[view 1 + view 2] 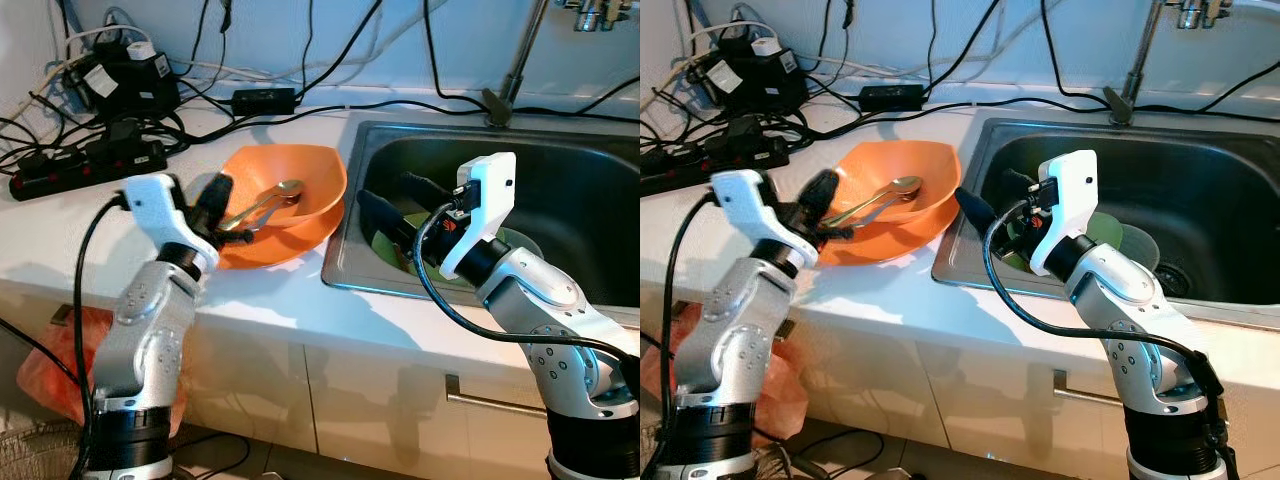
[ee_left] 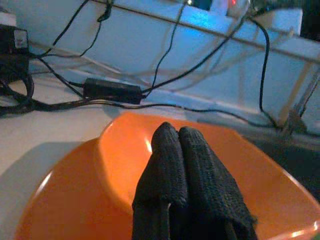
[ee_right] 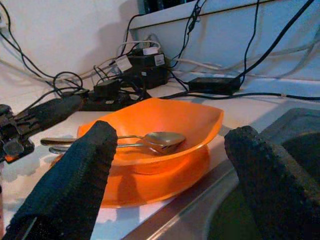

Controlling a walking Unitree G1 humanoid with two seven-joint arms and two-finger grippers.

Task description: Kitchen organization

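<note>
An orange bowl (image 1: 300, 180) rests on an orange plate (image 1: 275, 250) on the white counter, just left of the sink. Two metal spoons (image 1: 272, 197) lie in the bowl, handles sticking out over its left rim. My left gripper (image 1: 218, 192) is shut, its tips just above that rim and the spoon handles; in the left wrist view its fingers (image 2: 175, 165) press together over the orange surface with nothing seen between them. My right gripper (image 1: 398, 200) is open at the sink's left edge, facing the bowl; its fingers (image 3: 80, 170) stand wide apart.
The steel sink (image 1: 590, 160) holds green plates (image 1: 1105, 228) behind my right arm. A faucet (image 1: 515, 70) rises at the back. Power strips and tangled cables (image 1: 90, 160) crowd the back left of the counter, with a black adapter (image 1: 262, 98). An orange bag (image 1: 45, 370) lies on the floor.
</note>
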